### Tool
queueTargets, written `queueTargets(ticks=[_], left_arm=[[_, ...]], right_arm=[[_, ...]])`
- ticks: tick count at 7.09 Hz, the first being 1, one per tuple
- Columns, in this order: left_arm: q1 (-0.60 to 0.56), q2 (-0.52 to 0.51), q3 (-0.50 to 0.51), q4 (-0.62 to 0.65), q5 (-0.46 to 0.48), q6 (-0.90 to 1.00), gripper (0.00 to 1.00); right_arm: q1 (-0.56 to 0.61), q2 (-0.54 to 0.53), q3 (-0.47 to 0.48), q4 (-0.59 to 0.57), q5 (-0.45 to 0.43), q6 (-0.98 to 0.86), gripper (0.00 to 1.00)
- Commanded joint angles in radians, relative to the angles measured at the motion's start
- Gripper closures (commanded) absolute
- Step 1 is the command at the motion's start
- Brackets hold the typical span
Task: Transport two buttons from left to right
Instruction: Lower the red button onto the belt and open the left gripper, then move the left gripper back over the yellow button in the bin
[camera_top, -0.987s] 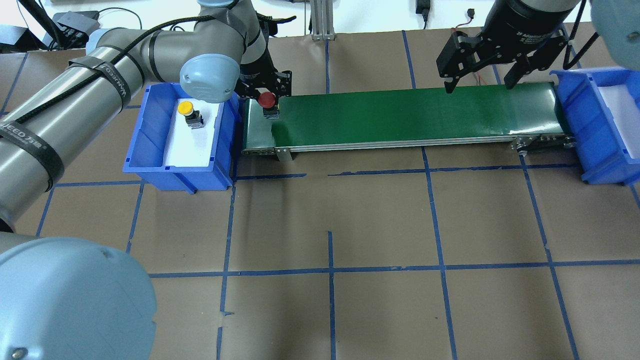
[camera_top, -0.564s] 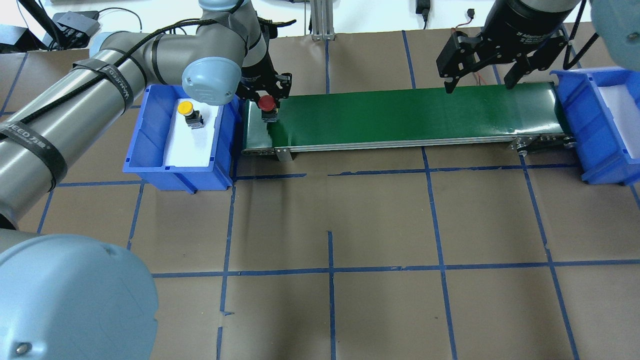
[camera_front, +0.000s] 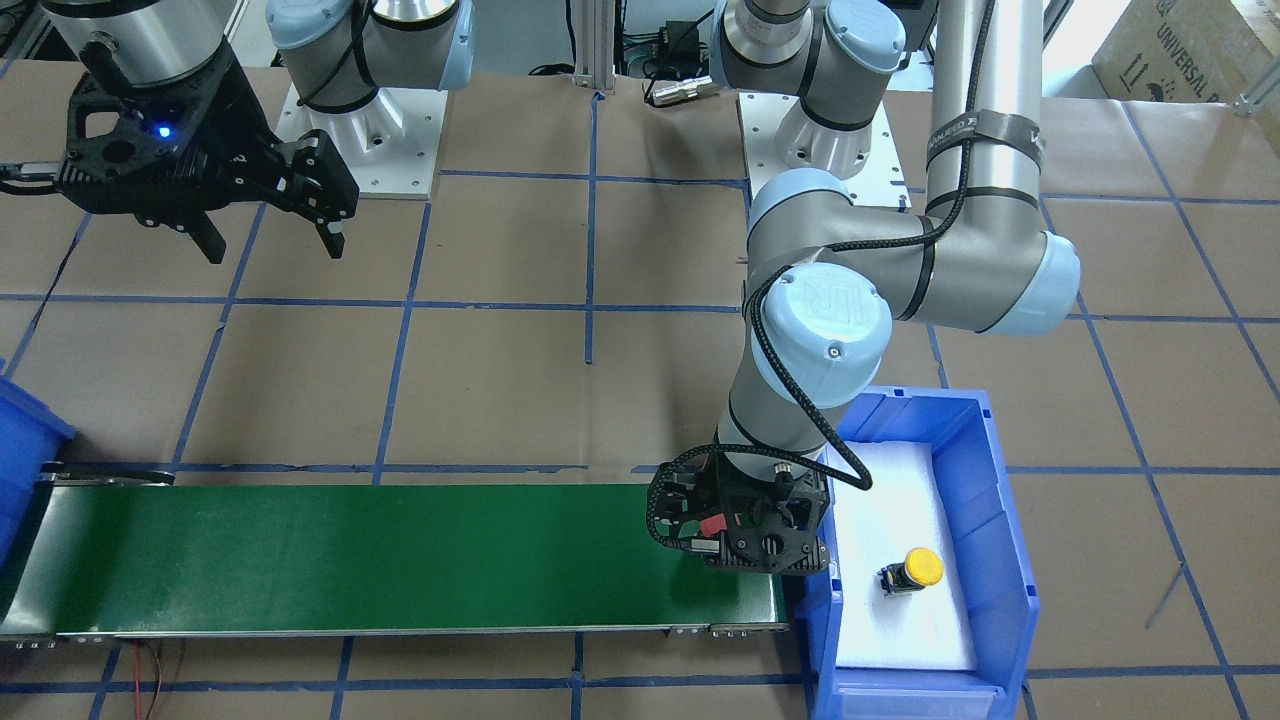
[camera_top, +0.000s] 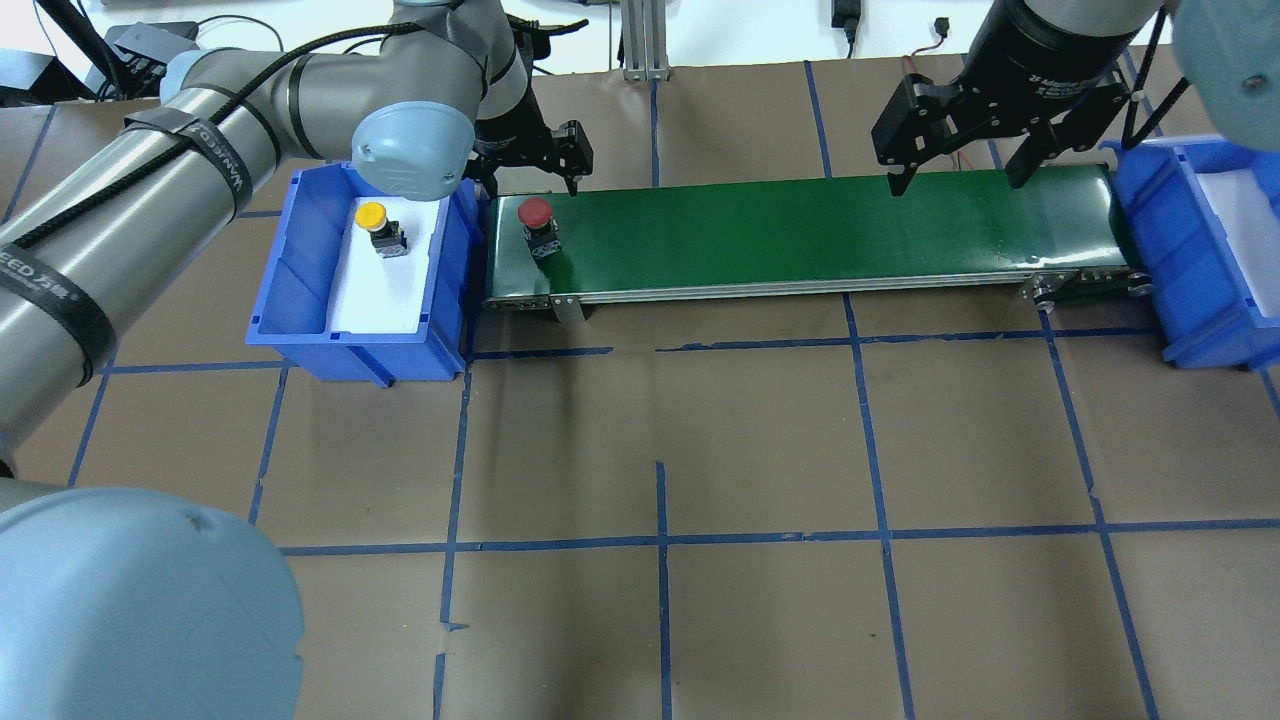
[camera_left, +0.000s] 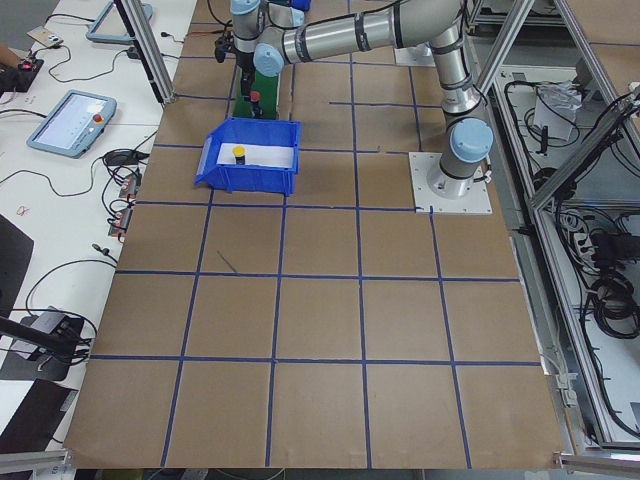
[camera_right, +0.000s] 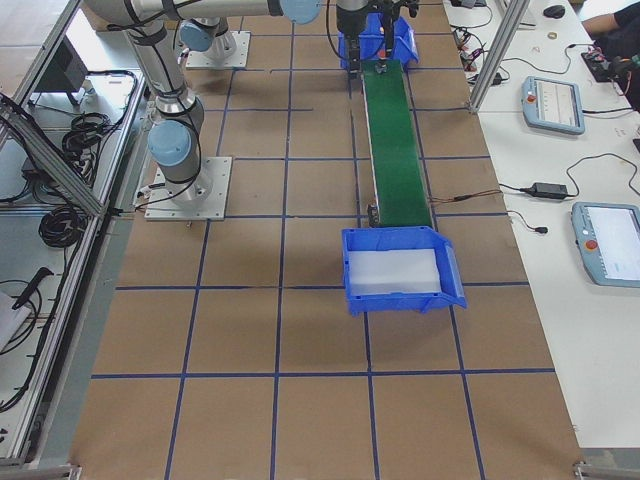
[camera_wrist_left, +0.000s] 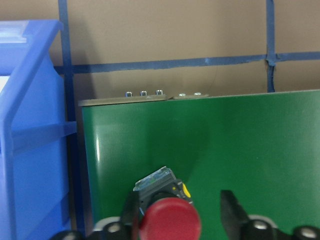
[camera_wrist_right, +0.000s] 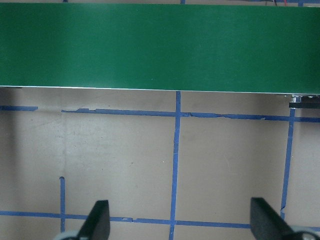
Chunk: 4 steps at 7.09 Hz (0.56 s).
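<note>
The round red mushroom-capped push-button (camera_top: 537, 214) now stands free at the left end of the green conveyor belt (camera_top: 800, 230). The left pincer (camera_top: 532, 180) has let go and lifted, fingers apart. The yellow-capped push-button (camera_top: 372, 216) sits in the blue plastic bin (camera_top: 300, 265). The right pincer (camera_top: 955, 182) hovers wide apart, empty.

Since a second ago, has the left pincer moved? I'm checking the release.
Yes. Overhead, the left pincer has opened and risen slightly, still just above the red button.
</note>
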Motion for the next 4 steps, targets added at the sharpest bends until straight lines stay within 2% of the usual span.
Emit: queueTargets(ticks=[1, 3, 4], left_arm=[[0.065, 0.055, 0.005, -0.076, 0.005, 0.036, 0.00], [0.175, 0.051, 0.051, -0.128, 0.029, 0.181, 0.00], [0.195, 0.031, 0.060, -0.129, 0.145, 0.251, 0.00]], right_arm=[[-0.004, 0.000, 0.002, 0.000, -0.001, 0.000, 0.00], [-0.015, 0.002, 0.005, 0.004, -0.001, 0.000, 0.00], [-0.015, 0.002, 0.005, 0.006, -0.001, 0.000, 0.00]])
